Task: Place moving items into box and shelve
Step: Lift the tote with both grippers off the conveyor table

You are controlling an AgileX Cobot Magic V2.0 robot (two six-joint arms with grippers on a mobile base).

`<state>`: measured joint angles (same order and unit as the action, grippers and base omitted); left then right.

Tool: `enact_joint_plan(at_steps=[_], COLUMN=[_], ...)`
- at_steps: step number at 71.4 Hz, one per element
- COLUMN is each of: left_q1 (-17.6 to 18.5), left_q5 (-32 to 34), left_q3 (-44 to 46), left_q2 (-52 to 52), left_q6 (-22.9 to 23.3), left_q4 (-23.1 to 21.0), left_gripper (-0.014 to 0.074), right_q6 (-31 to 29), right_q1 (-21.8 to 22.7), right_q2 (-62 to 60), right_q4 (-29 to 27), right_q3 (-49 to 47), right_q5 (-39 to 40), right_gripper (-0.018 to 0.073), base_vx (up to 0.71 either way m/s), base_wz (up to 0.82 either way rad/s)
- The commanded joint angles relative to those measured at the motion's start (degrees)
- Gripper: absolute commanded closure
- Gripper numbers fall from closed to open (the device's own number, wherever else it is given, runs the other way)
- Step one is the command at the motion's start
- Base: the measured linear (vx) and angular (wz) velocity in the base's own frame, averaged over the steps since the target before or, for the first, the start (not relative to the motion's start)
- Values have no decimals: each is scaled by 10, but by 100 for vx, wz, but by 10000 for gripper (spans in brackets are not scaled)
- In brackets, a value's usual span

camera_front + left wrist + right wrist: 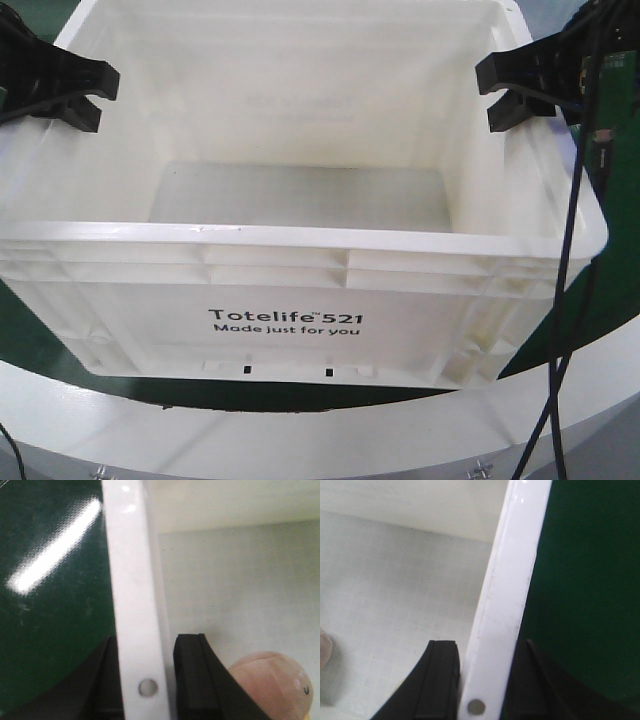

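**Both claws on the box rim, one each side**

The left claw [95,98] reaches in from the left at rim height, black fingers pointing inward across the box [300,250]. The right claw [497,97] mirrors it from the opposite side. Both sit on the far half of the side walls, about level with each other.

From the left wrist, the left claw [147,680] straddles the white rim. One finger is outside over the green surface [50,580], the other inside the box, and both press against the wall: clamped on the rim. From the right wrist it is the same story. The right claw [485,680] has the rim between its fingers and looks closed on it, though the inner pad's contact is hard to judge from this angle.

The box is held upright above the green surface [25,330] of a round white table [300,440], printed side facing the front camera, mouth open upward. Its near wall comes close to the table's front edge. A black cable [570,250] hangs down just beside the box's right corner.

Inside, on the box floor, a pale pink rounded thing [270,685] lies near the left claw's inner finger. What it is, I cannot tell.
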<state>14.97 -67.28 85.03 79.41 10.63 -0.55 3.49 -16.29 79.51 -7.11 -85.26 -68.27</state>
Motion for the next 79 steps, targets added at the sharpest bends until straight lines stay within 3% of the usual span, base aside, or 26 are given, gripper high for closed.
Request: enact_joint_plan(at_steps=[1, 33, 79], left_q1=[3, 3, 3], left_q5=[47, 34, 35], left_q3=[28, 28, 28], left_q2=[-34, -45, -45], left_q6=[-9, -11, -14], left_q4=[-4, -34, -33], left_gripper=[617, 617, 615], right_q6=[-20, -20, -20], right_q1=[0, 0, 0], right_q2=[-30, -35, -40], right_q4=[-30, -59, -72], right_q3=[-25, -25, -25], right_q5=[32, 19, 17], right_gripper=[571, 571, 571], base_vx=[0, 0, 0], base_wz=[0, 0, 0])
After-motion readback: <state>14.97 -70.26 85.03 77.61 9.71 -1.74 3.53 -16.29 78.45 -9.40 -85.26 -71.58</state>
